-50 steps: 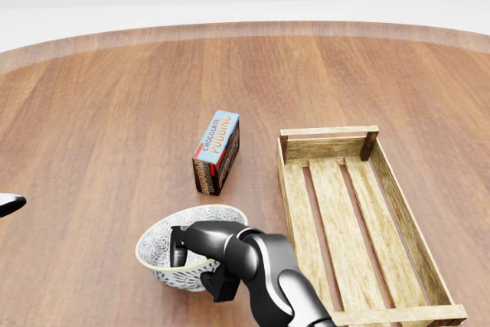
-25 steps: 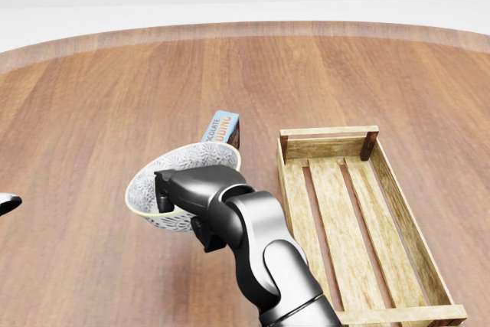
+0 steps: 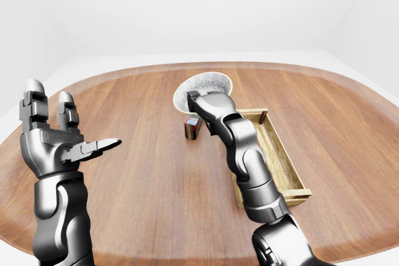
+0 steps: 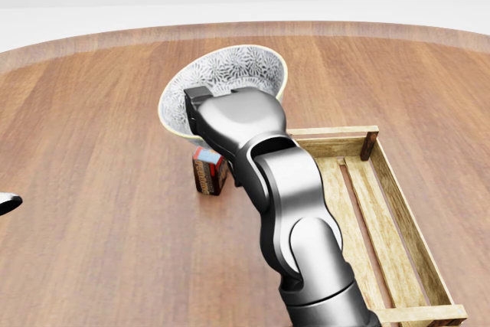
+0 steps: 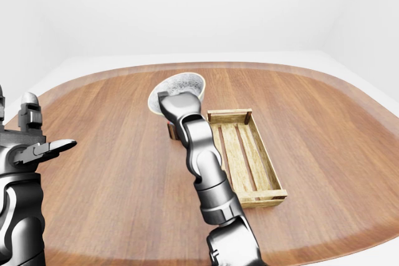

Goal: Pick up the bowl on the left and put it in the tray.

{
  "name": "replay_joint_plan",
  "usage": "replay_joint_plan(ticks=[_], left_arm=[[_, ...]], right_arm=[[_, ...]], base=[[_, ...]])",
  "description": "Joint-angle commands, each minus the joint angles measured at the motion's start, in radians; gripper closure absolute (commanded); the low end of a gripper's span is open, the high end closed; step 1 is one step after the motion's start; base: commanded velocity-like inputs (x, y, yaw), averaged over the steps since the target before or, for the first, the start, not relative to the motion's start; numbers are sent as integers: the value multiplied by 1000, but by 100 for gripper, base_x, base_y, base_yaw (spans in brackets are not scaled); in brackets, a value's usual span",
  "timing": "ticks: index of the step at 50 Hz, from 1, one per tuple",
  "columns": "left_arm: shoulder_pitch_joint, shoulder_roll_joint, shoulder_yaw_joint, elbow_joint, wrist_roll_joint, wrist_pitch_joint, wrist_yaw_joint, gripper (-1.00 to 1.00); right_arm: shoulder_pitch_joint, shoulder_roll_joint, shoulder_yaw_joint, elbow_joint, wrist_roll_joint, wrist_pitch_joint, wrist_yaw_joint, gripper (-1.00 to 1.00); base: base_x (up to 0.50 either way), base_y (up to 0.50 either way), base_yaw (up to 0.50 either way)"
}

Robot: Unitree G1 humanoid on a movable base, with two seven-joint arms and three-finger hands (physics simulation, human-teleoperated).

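Wooden table lies under the right robot hand, whose fingers clamp the rim of the patterned bowl. The bowl is tilted in mid-air over the pudding box, left of the tray. The left robot hand stands upright, fingers spread, empty.

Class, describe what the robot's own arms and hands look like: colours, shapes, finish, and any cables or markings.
Both arms are glossy dark-grey metallic shells with silvery highlights. The right arm and left arm are built of rounded, bulbous segments. The left robot hand is blockier, with two jointed, round-tipped fingers; the right robot hand has a smooth domed shell. No cables or markings show.
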Motion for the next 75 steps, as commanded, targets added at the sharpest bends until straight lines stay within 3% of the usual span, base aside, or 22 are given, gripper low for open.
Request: replay_joint_plan(ticks=[1,15,31,55,65,75], left_arm=[[2,-1,0,-6,1,0,1,-100],[9,-3,8,-15,-1,0,-3,-100],[8,-4,6,-14,1,0,-2,-100],[4,-2,0,-10,1,0,2,-100],[5,0,7,-7,0,0,-3,-100],[11,-7,2,-17,5,0,-4,-100]], right_arm=[[5,-59,-71,-151,-103,0,0,100],[46,-174,-165,-308,-130,0,0,100],[119,-231,-211,-367,-56,0,0,100],[122,-295,-212,-233,199,0,0,100],[148,-376,-235,-157,362,0,0,100],[195,-411,-243,-125,486,0,0,100]], base=[[0,0,0],[0,0,0],[0,0,0],[0,0,0],[0,0,0],[0,0,0]])
